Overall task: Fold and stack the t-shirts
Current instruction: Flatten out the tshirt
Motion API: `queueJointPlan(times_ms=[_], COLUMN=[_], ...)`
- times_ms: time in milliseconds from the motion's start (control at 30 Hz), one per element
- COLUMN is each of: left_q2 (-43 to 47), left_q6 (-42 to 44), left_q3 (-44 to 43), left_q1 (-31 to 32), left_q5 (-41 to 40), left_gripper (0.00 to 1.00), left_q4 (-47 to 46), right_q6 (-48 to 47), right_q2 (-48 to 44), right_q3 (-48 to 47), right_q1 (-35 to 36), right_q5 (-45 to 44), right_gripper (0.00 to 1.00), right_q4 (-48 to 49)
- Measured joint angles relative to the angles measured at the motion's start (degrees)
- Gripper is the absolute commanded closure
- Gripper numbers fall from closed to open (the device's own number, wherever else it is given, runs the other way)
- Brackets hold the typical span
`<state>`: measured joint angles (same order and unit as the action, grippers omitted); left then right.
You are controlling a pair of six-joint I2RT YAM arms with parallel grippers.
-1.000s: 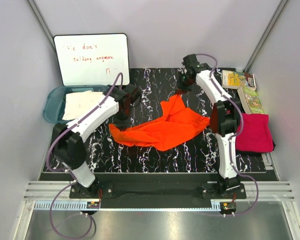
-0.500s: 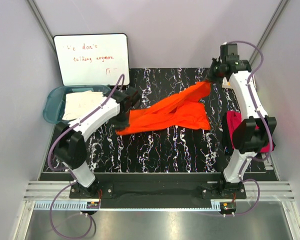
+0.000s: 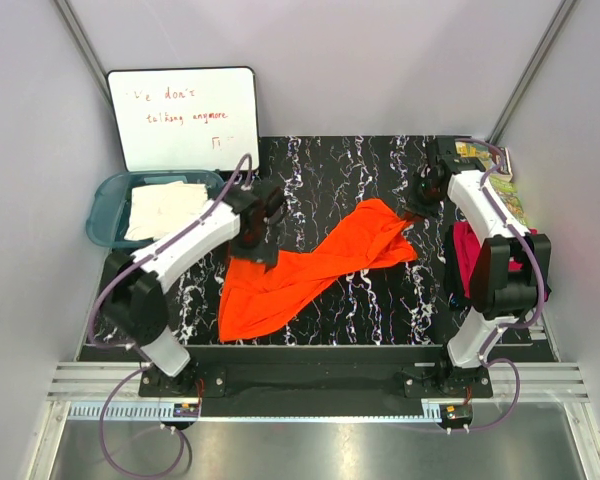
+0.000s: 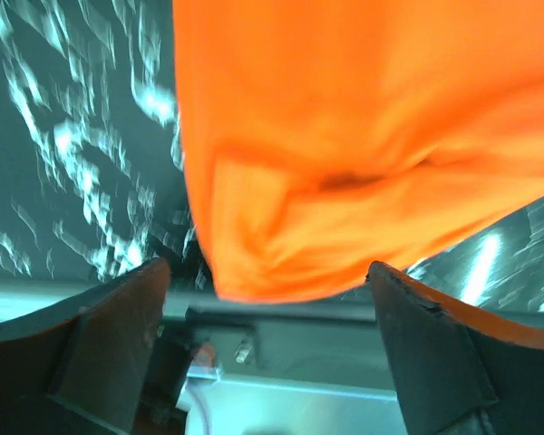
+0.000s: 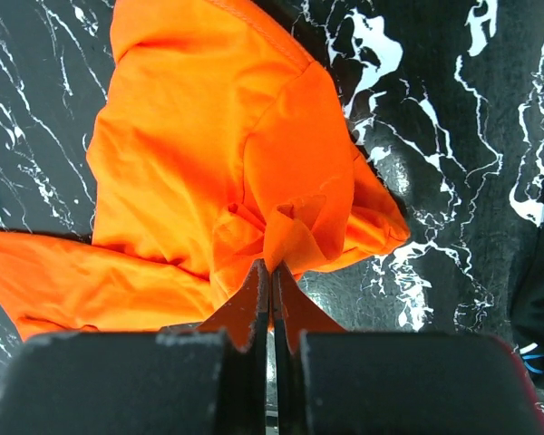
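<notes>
And down it comes: half a second ago the right arm was high in the upper right of the overhead view with the orange t-shirt (image 3: 310, 270) stretched tight through the air, and now the right gripper (image 3: 417, 207) has dropped to just right of centre. The shirt has slackened into a diagonal band across the black marbled table (image 3: 380, 300), running from right of centre down to a broad lobe at lower left near the front edge. The right wrist view shows this gripper's fingers pressed together on a small pinch of orange hem. The left gripper (image 3: 252, 250) sits over the band's left part; in its own view the 2 fingers (image 4: 118, 335) stand wide apart with orange cloth hanging between them, apparently not clamped. So the shake-out looks spent, yet the garment is still twisted and bunched, not flat, and probably needs more spreading before any fold. The other 2 wait: the magenta t-shirt (image 3: 463, 255) lies at the right edge behind the right arm, and the cream t-shirt (image 3: 165, 208) sits in the teal tub (image 3: 105, 210) at left.
</notes>
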<state>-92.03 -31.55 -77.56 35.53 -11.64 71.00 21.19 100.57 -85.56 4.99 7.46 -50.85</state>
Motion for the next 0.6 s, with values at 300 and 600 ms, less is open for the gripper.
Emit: queueJointPlan(times_ms=[300,600], left_q2=[-18.2,-22.9], left_q6=[2.2,4.2], left_q3=[-10.6,-11.2], left_q1=[-3.0,-12.8], left_q5=[-2.2,-2.3], left_gripper=[0.15,0.08], left_q4=[-7.0,-7.9], right_q6=[-0.3,-0.3], right_q2=[0.8,1.0], right_q3=[-0.2,0.5], right_q1=[0.0,0.0], right_q5=[1.7,2.7], right_gripper=[1.0,1.0], right_q4=[0.5,1.2])
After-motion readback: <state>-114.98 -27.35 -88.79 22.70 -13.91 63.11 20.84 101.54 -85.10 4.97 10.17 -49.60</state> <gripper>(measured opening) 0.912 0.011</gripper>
